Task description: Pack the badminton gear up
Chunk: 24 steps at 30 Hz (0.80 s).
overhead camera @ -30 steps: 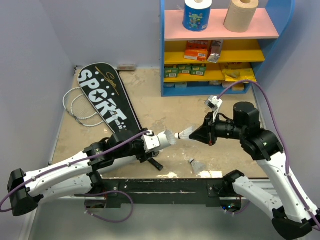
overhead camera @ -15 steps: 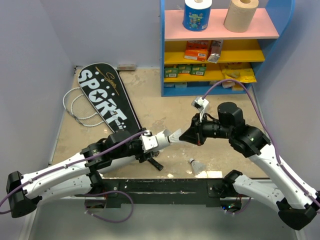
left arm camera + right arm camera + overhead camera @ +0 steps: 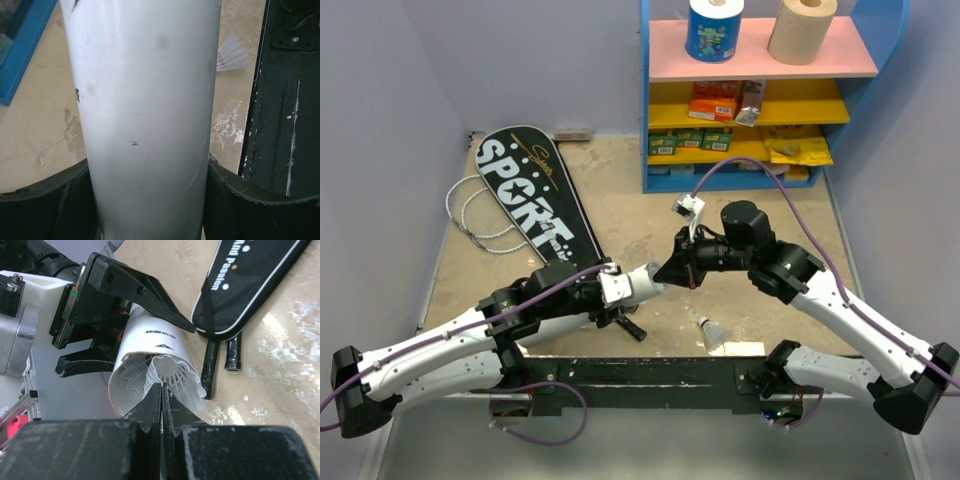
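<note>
Beige counter [image 3: 620, 190] boxed in by lilac walls, with a blue shelf [image 3: 750, 100] at the far right. Near the middle, my left pincer [image 3: 620, 289] is clamped round the white tube [image 3: 150, 110], which points right. My right pincer [image 3: 676, 272] is pinched shut on a shuttlecock [image 3: 173, 376], holding its skirt at the tube's open mouth; white mesh shows inside the tube. A second shuttlecock [image 3: 712, 330] lies on the counter at the near edge, right of the tube. At the far left lies the black cover [image 3: 530, 200]. White racket heads [image 3: 478, 215] show at its left side and black handles [image 3: 216, 365] at its near end.
</note>
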Tool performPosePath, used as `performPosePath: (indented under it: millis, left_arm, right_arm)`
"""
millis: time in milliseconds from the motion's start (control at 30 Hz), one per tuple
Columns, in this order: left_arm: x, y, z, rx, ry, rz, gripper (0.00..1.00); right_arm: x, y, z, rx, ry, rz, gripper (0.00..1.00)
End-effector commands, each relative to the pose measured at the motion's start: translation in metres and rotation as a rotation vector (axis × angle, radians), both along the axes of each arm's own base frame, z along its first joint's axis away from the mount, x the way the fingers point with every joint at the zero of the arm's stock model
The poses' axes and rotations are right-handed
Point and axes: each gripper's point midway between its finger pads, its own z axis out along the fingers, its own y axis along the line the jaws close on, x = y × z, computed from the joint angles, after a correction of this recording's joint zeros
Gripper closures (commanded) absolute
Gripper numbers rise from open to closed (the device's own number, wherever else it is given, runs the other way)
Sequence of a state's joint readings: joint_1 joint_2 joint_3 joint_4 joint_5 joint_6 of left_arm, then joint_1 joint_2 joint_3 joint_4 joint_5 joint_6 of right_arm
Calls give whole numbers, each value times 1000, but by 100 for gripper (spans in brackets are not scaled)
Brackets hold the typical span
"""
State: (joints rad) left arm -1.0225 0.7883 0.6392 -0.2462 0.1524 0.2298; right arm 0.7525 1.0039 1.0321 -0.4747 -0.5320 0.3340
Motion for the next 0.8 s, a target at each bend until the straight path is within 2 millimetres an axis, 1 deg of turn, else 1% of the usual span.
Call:
performPosePath:
  millis: [0,33,67,133,167,200,233,267,333,367,500,600,633,667,700,733,767]
  left_arm:
    - [-1,-10,30,-107,-71,-41,100]
    - [-2,-9,32,-114,-74,-40,100]
    - [-2,-10,32,-117,-74,-43,100]
    - [-3,-9,34,-123,-76,-45,100]
    - [-4,-9,35,-128,-77,-46,100]
    - [-3,-9,37,-133,-79,-45,100]
    - [-4,-8,38,-138,-83,-45,100]
    - [-4,-8,39,-142,-84,-45,100]
    - [-5,-8,42,-153,-90,-46,100]
    - [-5,-8,43,-158,-90,-45,100]
    - [-5,-7,44,-162,-89,-44,100]
    - [-4,-7,44,-161,-90,-41,100]
    - [-4,-7,44,-161,-91,-42,100]
    - [-4,-7,43,-160,-89,-41,100]
    - [-4,-7,42,-158,-86,-41,100]
    - [-4,-7,42,-156,-86,-39,100]
    - [-4,-7,41,-154,-82,-40,100]
  right_arm:
    - [2,21,3,42,-24,22,100]
    - [-2,26,1,42,-19,39,100]
    - [-3,30,-3,39,-7,42,100]
    - [-8,39,-1,63,-10,70,100]
    - [-10,42,-5,63,4,75,100]
    - [-11,46,-5,76,1,83,100]
    - [-16,51,-7,79,6,99,100]
    - [-19,53,-13,77,25,102,100]
    - [-22,60,-15,98,30,116,100]
    - [-24,61,-19,94,37,119,100]
    - [-24,64,-18,114,38,119,100]
    - [-22,62,-22,93,43,99,100]
    - [-20,59,-23,82,32,84,93]
    - [-16,57,-21,72,18,63,84]
    - [-17,52,-22,53,24,47,72]
    - [-14,49,-20,49,12,22,58]
    - [-13,44,-8,67,-13,0,52]
